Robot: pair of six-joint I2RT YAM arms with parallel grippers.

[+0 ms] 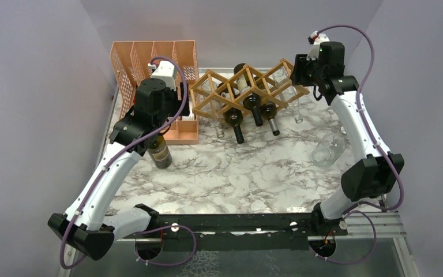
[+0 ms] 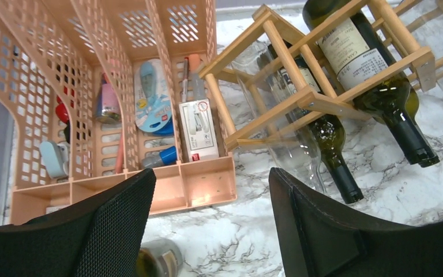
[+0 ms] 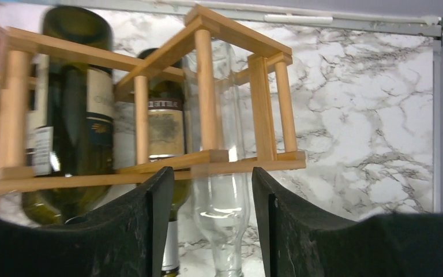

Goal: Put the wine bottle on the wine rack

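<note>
A dark wine bottle (image 1: pixel 160 153) with a label stands upright on the marble table just in front of the orange organiser. Its lower body shows low beside the left finger of my left gripper (image 2: pixel 212 173), which hangs open above it and touches nothing. The wooden wine rack (image 1: pixel 245 89) stands at the back centre, holding dark bottles (image 2: pixel 375 86) and clear ones. At the rack's right end my right gripper (image 3: pixel 212 171) is open, its fingers either side of a clear bottle (image 3: pixel 222 208) that lies in the rack's end cell beyond them.
The orange perforated organiser (image 1: pixel 156 63), with small items in it, stands left of the rack. A clear glass bottle (image 1: pixel 329 151) stands on the table by the right arm. Grey walls close in both sides and the back.
</note>
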